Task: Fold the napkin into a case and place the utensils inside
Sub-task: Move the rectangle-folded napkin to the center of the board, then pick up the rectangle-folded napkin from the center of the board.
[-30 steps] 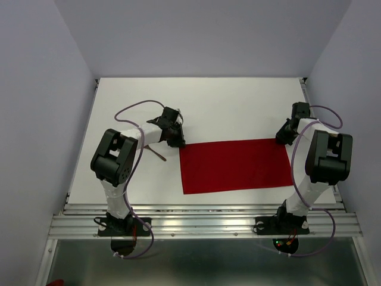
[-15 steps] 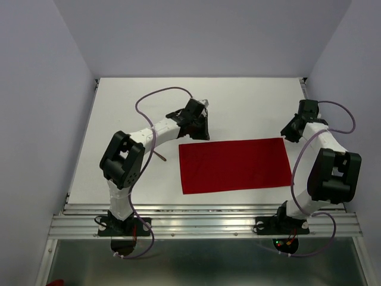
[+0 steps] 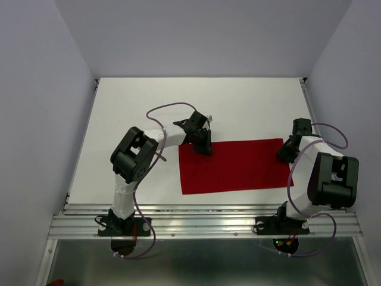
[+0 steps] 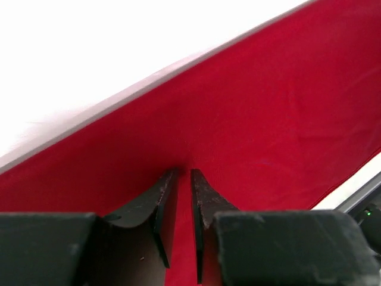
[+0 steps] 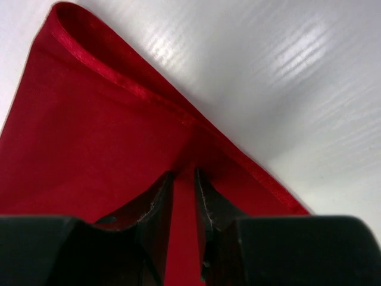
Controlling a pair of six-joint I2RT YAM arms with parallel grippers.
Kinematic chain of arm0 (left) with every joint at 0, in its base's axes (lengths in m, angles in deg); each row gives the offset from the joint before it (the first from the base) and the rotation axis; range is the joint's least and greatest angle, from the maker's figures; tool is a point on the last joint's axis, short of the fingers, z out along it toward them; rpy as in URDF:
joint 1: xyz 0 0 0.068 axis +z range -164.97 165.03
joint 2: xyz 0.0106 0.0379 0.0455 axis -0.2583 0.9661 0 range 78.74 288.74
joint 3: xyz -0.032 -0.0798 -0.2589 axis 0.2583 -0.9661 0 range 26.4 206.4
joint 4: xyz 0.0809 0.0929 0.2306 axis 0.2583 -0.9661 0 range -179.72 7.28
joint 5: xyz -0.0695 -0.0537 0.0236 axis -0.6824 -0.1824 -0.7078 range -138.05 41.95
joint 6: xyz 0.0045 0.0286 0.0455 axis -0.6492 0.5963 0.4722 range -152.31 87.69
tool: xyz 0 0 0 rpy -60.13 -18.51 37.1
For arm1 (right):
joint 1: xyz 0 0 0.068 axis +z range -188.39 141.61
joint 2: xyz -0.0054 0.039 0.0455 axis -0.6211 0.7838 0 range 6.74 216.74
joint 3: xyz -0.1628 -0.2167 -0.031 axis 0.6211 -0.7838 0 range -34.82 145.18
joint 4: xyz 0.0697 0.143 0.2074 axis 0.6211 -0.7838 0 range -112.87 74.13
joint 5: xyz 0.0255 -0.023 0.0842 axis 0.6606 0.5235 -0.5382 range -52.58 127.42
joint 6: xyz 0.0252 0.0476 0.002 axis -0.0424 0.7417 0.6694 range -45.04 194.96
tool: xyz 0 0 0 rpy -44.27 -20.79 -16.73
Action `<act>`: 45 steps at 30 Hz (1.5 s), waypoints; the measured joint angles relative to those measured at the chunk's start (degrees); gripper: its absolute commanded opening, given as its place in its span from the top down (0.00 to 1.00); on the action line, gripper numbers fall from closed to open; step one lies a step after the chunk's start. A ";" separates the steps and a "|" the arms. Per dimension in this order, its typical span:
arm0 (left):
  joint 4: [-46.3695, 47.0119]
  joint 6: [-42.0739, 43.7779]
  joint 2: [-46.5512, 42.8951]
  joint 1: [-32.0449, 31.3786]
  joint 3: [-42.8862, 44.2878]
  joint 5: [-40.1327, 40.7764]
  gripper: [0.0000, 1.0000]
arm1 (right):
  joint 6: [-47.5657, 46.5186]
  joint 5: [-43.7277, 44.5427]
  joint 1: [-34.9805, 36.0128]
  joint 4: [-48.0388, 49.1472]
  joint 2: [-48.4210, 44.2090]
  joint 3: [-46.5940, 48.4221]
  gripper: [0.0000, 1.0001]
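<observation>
The napkin (image 3: 232,167) lies flat on the table (image 3: 238,107) as a red rectangle, its long axis running from 9 to 3 o'clock in the top view and tipped slightly up at the 3 o'clock end. It is not yet a narrow case.

The left gripper (image 3: 202,145) sits just inside the far long edge, nearer the 9 o'clock end. The right gripper (image 3: 283,154) sits just inside the short edge at the 3 o'clock end. From both, the rest of the cloth spreads toward 6 o'clock, toward the arm bases. Each arm is nearer its own end, so neither needs to cross.

In the wrist views, the left gripper (image 4: 183,171) and the right gripper (image 5: 184,173) each show jaws a thin slit apart, tips down on the red cloth. Whether either has the cloth pinched cannot be told.

Judging from this, the coming move probably draws the far long edge toward 6 o'clock, keeping both ends level.

One slim brown utensil (image 3: 159,157) shows at 9 o'clock of the napkin, half hidden by the left arm.
</observation>
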 measured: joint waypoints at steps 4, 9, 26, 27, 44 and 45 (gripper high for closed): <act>3.08 -0.46 -0.09 2.43 -2.12 -2.78 0.73 | 0.94 -1.11 0.44 1.33 -1.68 -2.21 0.74; 5.66 -0.87 -0.68 6.71 -4.11 -4.63 0.73 | 3.28 -1.97 4.50 3.10 -2.36 -3.23 0.74; 0.00 1.05 0.55 3.23 9.46 -2.43 0.83 | 2.84 2.27 10.05 -1.42 -0.48 9.33 0.48; -0.07 1.01 1.86 3.02 11.13 -2.80 0.83 | 2.45 2.43 10.05 -1.68 -0.48 9.75 0.45; -3.74 1.22 14.10 3.69 21.11 -4.28 0.83 | -2.95 2.56 10.05 -5.40 1.27 9.49 0.39; -3.76 1.22 14.16 3.69 21.11 -4.28 0.83 | -3.30 2.58 10.05 -5.57 1.42 9.40 0.39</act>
